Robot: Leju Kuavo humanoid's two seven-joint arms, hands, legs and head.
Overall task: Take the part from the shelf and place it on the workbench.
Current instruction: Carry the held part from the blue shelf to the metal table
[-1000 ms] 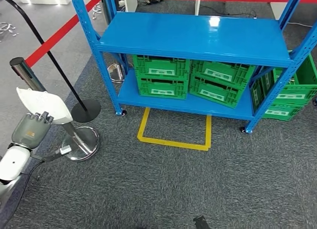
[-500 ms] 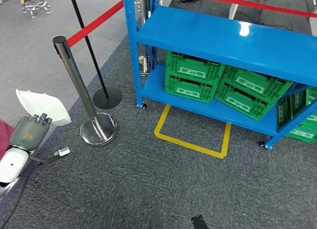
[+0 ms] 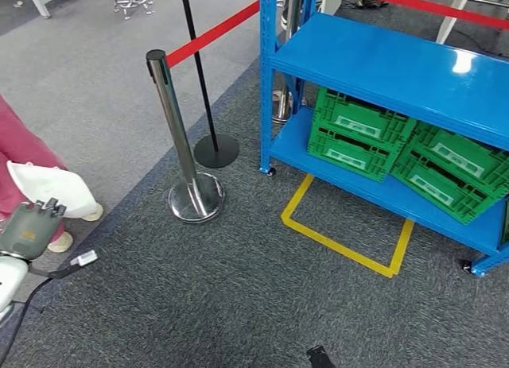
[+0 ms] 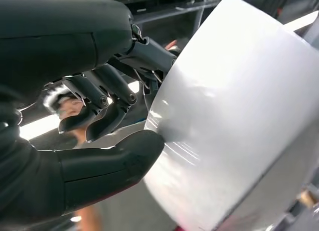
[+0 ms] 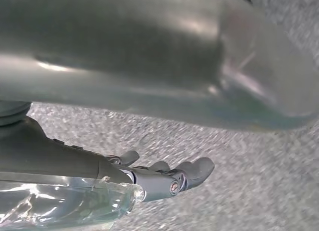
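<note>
The left hand (image 3: pixel 27 229) grips the white part (image 3: pixel 51 187) low at the robot's left, well apart from the blue shelf (image 3: pixel 384 62), while the right hand (image 5: pixel 165 178) hangs open over grey carpet (image 3: pixel 210 296).

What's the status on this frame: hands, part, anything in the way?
Left hand grips white part. Right hand hangs open over carpet. Person stands close by the part, stanchion just ahead.

Left hand (image 3: pixel 27 229) holding white part (image 3: pixel 51 189) at lower left, blue shelf (image 3: pixel 384 62) with green crates (image 3: pixel 354 133) on lower level, chrome stanchion (image 3: pixel 180 141), red belt (image 3: pixel 210 34), yellow floor marking (image 3: pixel 345 245)
</note>
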